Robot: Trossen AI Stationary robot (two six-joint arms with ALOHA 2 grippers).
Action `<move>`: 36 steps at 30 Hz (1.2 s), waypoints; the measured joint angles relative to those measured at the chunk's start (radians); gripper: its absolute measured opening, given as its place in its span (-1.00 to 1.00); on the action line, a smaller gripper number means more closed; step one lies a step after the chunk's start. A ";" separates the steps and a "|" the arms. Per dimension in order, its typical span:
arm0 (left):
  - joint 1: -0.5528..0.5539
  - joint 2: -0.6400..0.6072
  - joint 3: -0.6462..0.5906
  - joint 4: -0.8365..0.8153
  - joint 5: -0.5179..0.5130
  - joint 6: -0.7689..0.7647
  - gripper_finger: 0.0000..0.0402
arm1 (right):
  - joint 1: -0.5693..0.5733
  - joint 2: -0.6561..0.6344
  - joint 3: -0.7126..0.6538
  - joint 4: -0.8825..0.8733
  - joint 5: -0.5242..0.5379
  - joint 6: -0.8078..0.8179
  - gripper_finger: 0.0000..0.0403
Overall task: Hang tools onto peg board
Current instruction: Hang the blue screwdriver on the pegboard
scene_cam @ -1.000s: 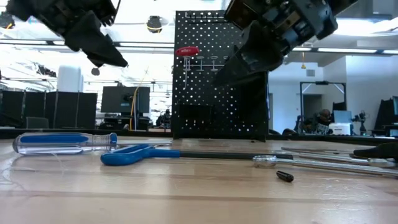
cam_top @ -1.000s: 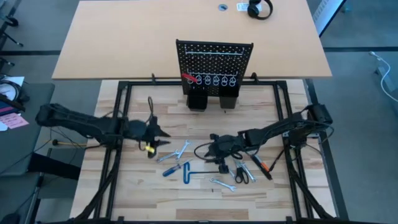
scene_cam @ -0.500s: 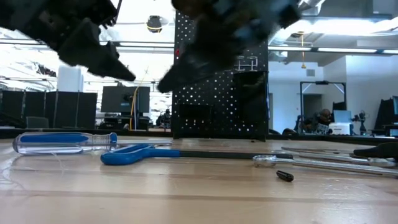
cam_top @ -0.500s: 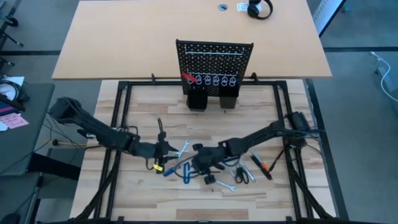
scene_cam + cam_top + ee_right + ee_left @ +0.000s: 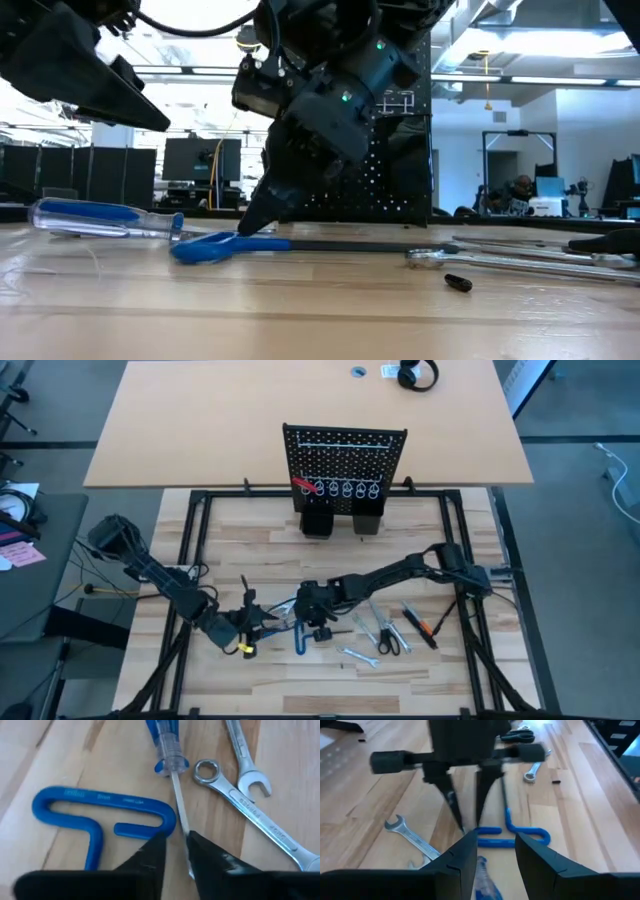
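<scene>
Vs a sec ago, we see both arms have swung down toward the near half of the table: the right gripper [image 5: 300, 614], which hung mid-table by the scissors, now sits low over the blue tools, and the left gripper [image 5: 256, 628] has moved down toward the near side, just left of it. In the low view the screwdriver [image 5: 105, 217] has shifted and now lies tilted, handle end raised a bit, where it lay flat before. The right gripper's fingers [image 5: 150, 857] are narrowed round the screwdriver's thin metal shaft [image 5: 179, 810], one each side; we can't tell if they're truly clamped on it yet. The blue T-key [image 5: 102, 812] lies just beside those fingertips, its looped handle touching or nearly touching the shaft. The left gripper's fingers [image 5: 462, 857] stand apart, nothing between them, w/ the screwdriver handle just ahead of the gap. Two silver wrenches [image 5: 245, 822] lie close by on the wood. Black scissors [image 5: 390, 640] and the orange-and-black tool [image 5: 420, 622] rest further to the right. The peg board [image 5: 345, 455] stands upright at the table's far side, well apart from both grippers, w/ a red-handled tool [image 5: 303, 485] hung on it.
</scene>
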 joint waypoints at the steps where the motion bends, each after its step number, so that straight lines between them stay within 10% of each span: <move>1: -0.006 0.000 0.000 -0.002 -0.007 -0.006 -0.38 | 0.001 0.000 0.000 0.000 0.000 0.000 -0.67; 6: -0.025 0.000 0.000 -0.031 -0.028 -0.040 -0.38 | -0.008 -0.003 -0.001 -0.003 -0.018 -0.005 -0.95; 25: -0.029 0.000 0.000 -0.087 -0.029 -0.085 -0.38 | -0.036 0.004 -0.009 0.021 -0.018 -0.037 -0.46; 36: -0.029 0.000 0.000 -0.108 -0.028 -0.060 -0.38 | -0.029 0.003 -0.031 0.058 -0.006 -0.012 -0.91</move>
